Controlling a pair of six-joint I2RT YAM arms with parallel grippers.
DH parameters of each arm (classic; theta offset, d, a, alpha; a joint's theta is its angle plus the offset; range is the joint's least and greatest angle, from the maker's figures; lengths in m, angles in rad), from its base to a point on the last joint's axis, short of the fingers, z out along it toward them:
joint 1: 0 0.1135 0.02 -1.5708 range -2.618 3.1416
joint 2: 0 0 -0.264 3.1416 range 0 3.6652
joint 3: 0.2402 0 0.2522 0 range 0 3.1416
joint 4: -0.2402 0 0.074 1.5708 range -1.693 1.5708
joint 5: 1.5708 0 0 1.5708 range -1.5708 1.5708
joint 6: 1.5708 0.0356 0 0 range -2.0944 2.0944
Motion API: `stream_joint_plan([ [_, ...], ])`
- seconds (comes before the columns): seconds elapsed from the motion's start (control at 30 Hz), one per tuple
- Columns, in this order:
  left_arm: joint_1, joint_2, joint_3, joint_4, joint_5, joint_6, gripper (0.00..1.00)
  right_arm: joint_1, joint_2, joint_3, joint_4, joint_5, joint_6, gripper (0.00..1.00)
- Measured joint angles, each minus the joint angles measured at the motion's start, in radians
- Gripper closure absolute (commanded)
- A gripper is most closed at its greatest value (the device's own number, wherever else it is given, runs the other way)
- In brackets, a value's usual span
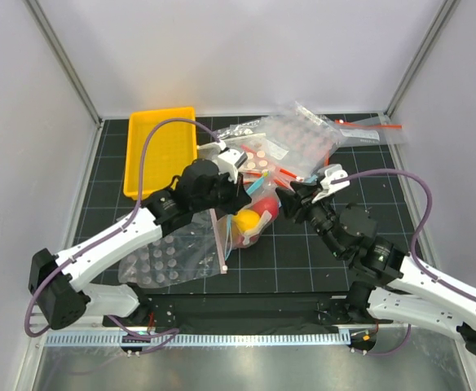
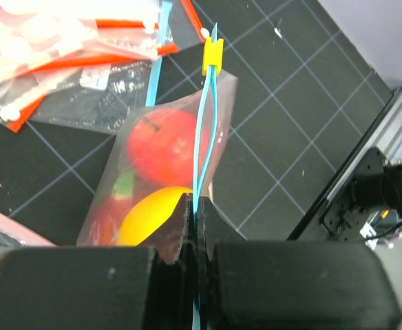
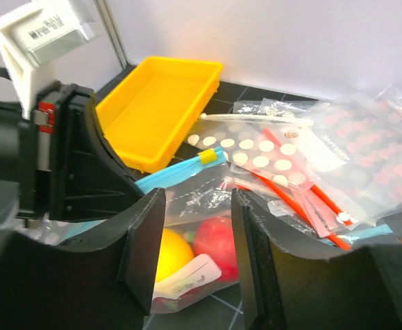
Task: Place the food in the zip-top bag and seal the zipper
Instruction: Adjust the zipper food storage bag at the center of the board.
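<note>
The left claw [image 2: 195, 206] pinches the light-blue zipper [image 2: 199, 180] at bottom centre; the zip-top bag [image 2: 223, 103] holds a red ball [image 2: 163, 146] and a lemon [image 2: 149, 216].

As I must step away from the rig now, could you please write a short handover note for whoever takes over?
Left gripper: shut on the zipper.
Right gripper: open, facing the bag, holding nothing.
Bag: red ball, lemon and a green-marked fruit inside; kiwi not visible.
Done: visible food is bagged.
To do: zipper strips gape below the slider; finish sealing.
</note>
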Motion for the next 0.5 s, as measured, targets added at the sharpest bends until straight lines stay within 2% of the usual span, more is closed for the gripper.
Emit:
stream_joint_plan([
  [0.03, 0.000, -0.011, -0.019, 0.005, 0.006, 0.005, 1.00, 0.000, 0.000, -0.016, 0.019, 0.003, -0.006, 0.41],
  [0.07, 0.000, -0.022, -0.034, 0.008, 0.008, 0.009, 1.00, -0.002, -0.001, -0.032, 0.035, 0.002, -0.011, 0.39],
  [0.2, 0.000, -0.068, -0.093, 0.043, 0.013, 0.029, 1.00, -0.005, 0.016, -0.082, 0.069, -0.042, -0.050, 0.36],
  [0.4, -0.007, -0.190, -0.257, 0.186, 0.026, 0.078, 1.00, -0.020, 0.055, -0.111, 0.106, -0.145, -0.089, 0.27],
  [0.5, -0.014, -0.224, -0.306, 0.239, 0.041, 0.118, 1.00, -0.027, 0.051, -0.129, 0.125, -0.206, -0.112, 0.26],
])
